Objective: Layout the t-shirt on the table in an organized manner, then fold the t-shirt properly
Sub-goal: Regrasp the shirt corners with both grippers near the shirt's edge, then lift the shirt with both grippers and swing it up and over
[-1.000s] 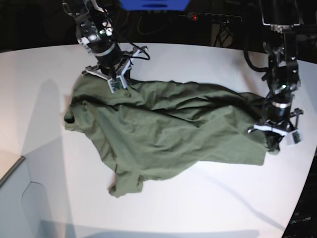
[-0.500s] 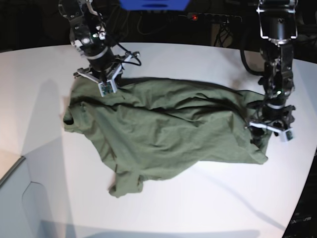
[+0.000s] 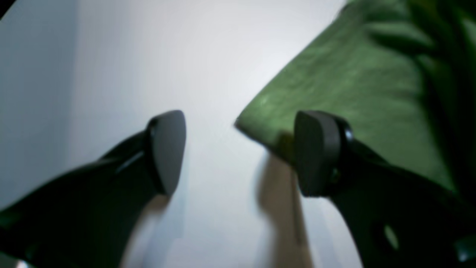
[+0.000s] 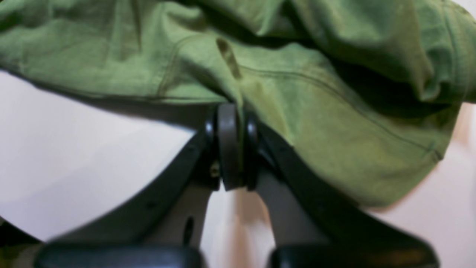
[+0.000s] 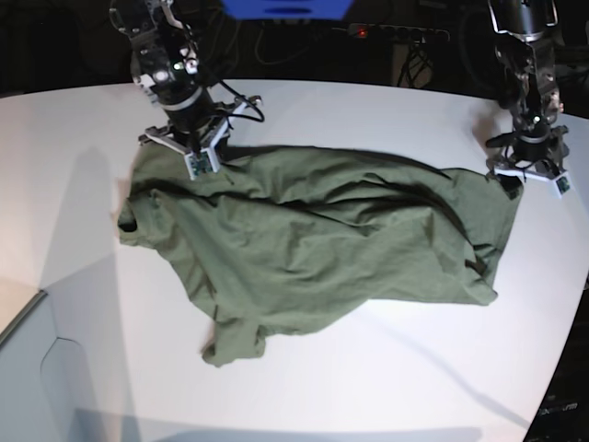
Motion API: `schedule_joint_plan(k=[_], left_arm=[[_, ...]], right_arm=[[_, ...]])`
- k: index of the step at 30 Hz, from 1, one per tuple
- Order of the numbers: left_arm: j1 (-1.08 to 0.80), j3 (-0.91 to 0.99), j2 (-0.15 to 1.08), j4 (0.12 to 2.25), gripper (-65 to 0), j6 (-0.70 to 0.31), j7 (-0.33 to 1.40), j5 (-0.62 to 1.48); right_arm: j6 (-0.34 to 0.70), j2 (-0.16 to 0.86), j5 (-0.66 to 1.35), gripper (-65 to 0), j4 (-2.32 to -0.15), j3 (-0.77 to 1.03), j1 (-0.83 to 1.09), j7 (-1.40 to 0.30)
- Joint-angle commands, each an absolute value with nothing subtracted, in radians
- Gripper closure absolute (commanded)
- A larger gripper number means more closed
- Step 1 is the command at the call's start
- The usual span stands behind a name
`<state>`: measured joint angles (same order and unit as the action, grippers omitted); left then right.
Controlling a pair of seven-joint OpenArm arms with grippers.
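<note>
A: Olive cotton, one garment only: a single t-shirt (image 5: 313, 239) lies rumpled across the middle of the white bench (image 5: 368, 387), one sleeve or corner trailing toward the near left.

B: And the arms?

A: Two. The right gripper (image 5: 195, 157) stands at the far left of the base view, down on the shirt's far-left edge. Its jaws are closed, pinching a fold of the green fabric, as the right wrist view makes plain (image 4: 232, 147).

B: The other one?

A: The left gripper (image 5: 526, 175) is at the far right, just at the shirt's far-right corner. Its jaws are spread wide with nothing between them; in the left wrist view (image 3: 238, 152) bare bench shows through the gap, and the cloth's edge lies behind one fingertip (image 3: 316, 156). Whether that fingertip touches the cloth cannot be told.

B: How do the edges run?

A: The far hem runs from the pinched point on the left to the corner beside the open jaws on the right. The right side is bunched and folded under itself. The near edge slants from the right down to a crumpled point at the near left.

B: Room to work?

A: Plenty of bare bench on the near side and to the left of the shirt; a narrower strip to the right before the curved rim.
</note>
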<state>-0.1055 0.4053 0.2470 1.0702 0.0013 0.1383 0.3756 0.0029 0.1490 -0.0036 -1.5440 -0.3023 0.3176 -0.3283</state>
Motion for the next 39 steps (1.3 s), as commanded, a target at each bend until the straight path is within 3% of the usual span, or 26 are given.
schedule_joint_plan(k=[1,7,9,14,17,20,28,39], left_arm=[[-0.076,0.383,0.262,1.075,-44.0,-0.005,0.113,0.375],[-0.035,0.321,0.263,0.995,-43.7,-0.005,0.113,0.375],[-0.024,0.308,0.265,0.977,-39.7,-0.007,0.113,0.375],[-0.016,0.289,0.275,0.977,0.0,-0.007,0.113,0.381],[-0.042,0.292,0.280,1.018,-3.4,-0.007,0.114,0.383],[-0.131,0.343,0.300,1.148,0.0,-0.007,0.114,0.386],[-0.380,0.588,0.254,1.547,-0.2,-0.007,0.114,0.386],[-0.463,0.696,0.176,1.745,-0.2,-0.007,0.114,0.384]], right_arm=[[0.005,0.150,-0.004,0.0,-1.561,-0.302,0.314,-0.305],[0.005,0.151,-0.004,0.0,-1.563,-0.297,0.325,-0.305],[0.005,0.154,-0.004,0.0,-1.563,-0.297,0.331,-0.305],[0.005,0.154,-0.004,0.0,-1.573,-0.297,0.352,-0.300],[0.005,0.156,-0.004,0.0,-1.620,-0.297,0.383,-0.300],[0.005,0.188,-0.005,0.0,-1.702,-0.306,0.430,-0.298],[0.005,0.249,-0.005,0.0,-1.933,-0.298,0.541,-0.291],[0.005,0.271,-0.005,0.0,-1.975,-0.262,0.624,-0.054]])
